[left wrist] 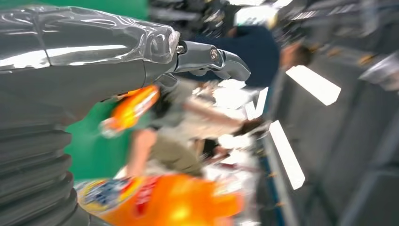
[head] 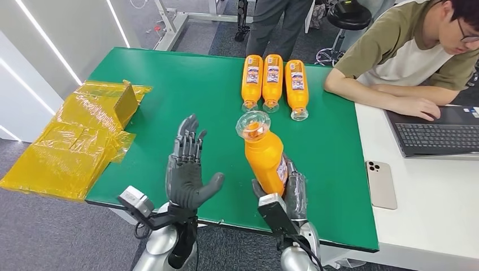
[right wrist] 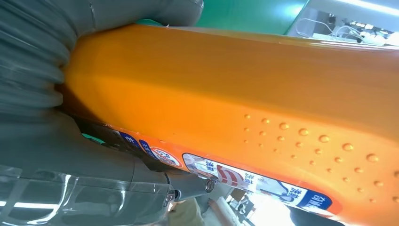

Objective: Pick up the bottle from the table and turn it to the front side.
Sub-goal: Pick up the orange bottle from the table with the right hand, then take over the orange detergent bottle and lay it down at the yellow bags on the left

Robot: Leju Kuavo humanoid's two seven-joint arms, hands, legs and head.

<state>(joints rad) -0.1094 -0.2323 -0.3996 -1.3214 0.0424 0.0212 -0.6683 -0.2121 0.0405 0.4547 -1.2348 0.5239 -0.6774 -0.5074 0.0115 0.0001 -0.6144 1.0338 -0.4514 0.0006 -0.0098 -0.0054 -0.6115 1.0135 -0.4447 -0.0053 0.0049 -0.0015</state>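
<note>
Head view: at the far left we see crinkly yellow plastic wrap lying over the left edge of the green counter. Next comes our left hand, held up above the near edge with its fingers apart and nothing in it. Just to the right, our right hand holds the orange bottle by its lower part. The bottle is up off the counter, tilted, with its clear cap toward the far side and its label on the right side. Farther away, three more orange bottles lie side by side. On the right, a person sits at a white table with a laptop and a phone.
</note>
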